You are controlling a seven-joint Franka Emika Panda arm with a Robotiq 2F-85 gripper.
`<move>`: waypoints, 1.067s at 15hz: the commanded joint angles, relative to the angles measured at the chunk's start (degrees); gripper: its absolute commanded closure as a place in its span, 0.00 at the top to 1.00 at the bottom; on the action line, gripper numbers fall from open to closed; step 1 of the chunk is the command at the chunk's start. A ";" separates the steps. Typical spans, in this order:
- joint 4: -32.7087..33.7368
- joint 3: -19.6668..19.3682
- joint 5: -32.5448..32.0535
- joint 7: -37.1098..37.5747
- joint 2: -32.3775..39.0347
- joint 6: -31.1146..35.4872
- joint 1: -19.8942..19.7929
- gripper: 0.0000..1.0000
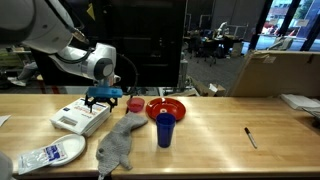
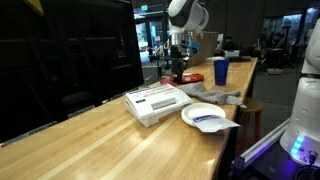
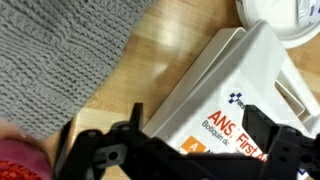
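The fingers (image 3: 137, 118) are wide apart and hold nothing. The gripper (image 1: 100, 98) hangs just over the box (image 1: 80, 118), above the end of it that is far from the white plate (image 1: 45, 155). I cannot tell if it touches the box.

The box is white and flat, with letters on its top. It lies on the table (image 1: 215, 135). In the wrist view the box shows between the two fingers, with bare wood beside it.

A grey cloth (image 1: 118, 143) lies just beside the box, stretched out long. A blue cup (image 1: 165, 128) stands upright next to the cloth. A red plate (image 1: 167, 107) sits just behind the cup. A small red thing (image 1: 135, 104) sits between the gripper and the red plate.

The other plate is white and has a blue and white pack on it. A pen (image 1: 250, 137) lies well apart from all of this, on the bare wood.
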 commanded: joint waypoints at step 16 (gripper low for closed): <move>-1.08 -0.07 9.58 5.96 3.59 8.47 0.25 0.75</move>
